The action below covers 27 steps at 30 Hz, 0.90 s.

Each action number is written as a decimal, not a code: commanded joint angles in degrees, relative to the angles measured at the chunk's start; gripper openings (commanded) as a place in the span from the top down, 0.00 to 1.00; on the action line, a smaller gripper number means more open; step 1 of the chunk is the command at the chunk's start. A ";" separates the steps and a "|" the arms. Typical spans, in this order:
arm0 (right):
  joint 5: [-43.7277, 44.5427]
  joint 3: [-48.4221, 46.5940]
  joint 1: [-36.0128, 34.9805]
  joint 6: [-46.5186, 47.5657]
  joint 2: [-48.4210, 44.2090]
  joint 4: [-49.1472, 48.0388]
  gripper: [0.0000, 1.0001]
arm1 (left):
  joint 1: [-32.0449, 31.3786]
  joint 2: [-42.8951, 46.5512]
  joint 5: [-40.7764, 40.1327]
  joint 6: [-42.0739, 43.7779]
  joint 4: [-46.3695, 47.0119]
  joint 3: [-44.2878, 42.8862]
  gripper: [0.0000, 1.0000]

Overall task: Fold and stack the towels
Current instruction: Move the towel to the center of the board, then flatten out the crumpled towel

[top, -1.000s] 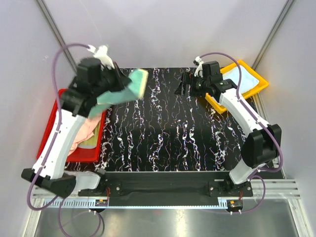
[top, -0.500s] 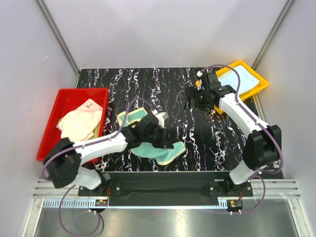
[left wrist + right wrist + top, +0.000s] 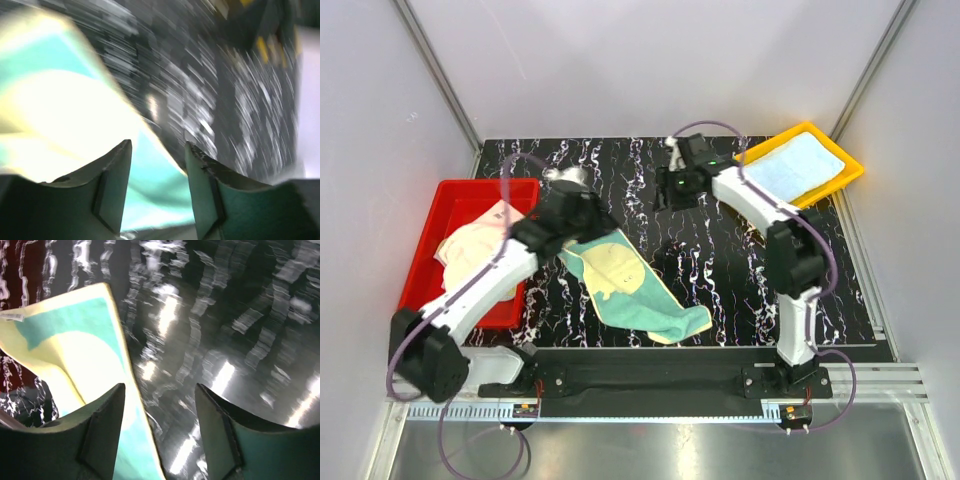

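Diagonally, soft teal-yellow towel (image 3: 625,280) (rumpled) on glossy marbled table (image 3: 715,275)

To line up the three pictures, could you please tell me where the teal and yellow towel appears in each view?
Top view: the towel lies spread out diagonally, left of centre, near the front edge.
Left wrist view: blurred, it fills the left half.
Right wrist view: on the left side, one corner pointing toward the top.
Shared landmark: the black marbled tabletop under it.
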<state>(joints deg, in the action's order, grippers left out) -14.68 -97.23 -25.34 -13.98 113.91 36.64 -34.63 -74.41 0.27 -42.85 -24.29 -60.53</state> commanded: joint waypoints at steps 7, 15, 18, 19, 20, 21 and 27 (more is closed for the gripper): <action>2.36 -22.54 -11.30 0.09 18.70 -0.09 0.41 | 23.54 12.71 1.22 1.98 -8.31 12.80 0.39; 7.81 -27.48 -14.82 -0.09 27.15 -1.75 0.43 | 27.60 11.57 -0.10 2.60 -7.44 16.24 0.32; 9.84 -28.19 -15.61 0.79 28.82 -2.54 0.43 | 29.79 8.68 0.96 2.33 -5.86 15.10 0.31; 9.93 -28.28 -15.70 0.79 29.17 -2.63 0.43 | 30.15 6.93 0.52 2.42 -5.59 13.96 0.31; 10.71 -28.63 -16.14 0.97 29.61 -2.89 0.43 | 30.32 5.95 0.26 2.51 -5.76 13.25 0.31; 11.24 -28.72 -16.40 1.06 29.79 -2.81 0.43 | 30.50 4.03 -0.09 2.68 -6.11 12.29 0.31; 14.32 -28.98 -16.93 1.85 30.93 -3.68 0.46 | 30.85 0.06 -1.49 2.07 -4.45 12.55 0.31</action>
<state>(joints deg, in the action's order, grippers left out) -3.40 -124.20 -41.28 -13.04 143.24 34.24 -4.12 -73.63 0.03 -40.97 -31.88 -45.93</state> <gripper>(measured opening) 0.549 0.690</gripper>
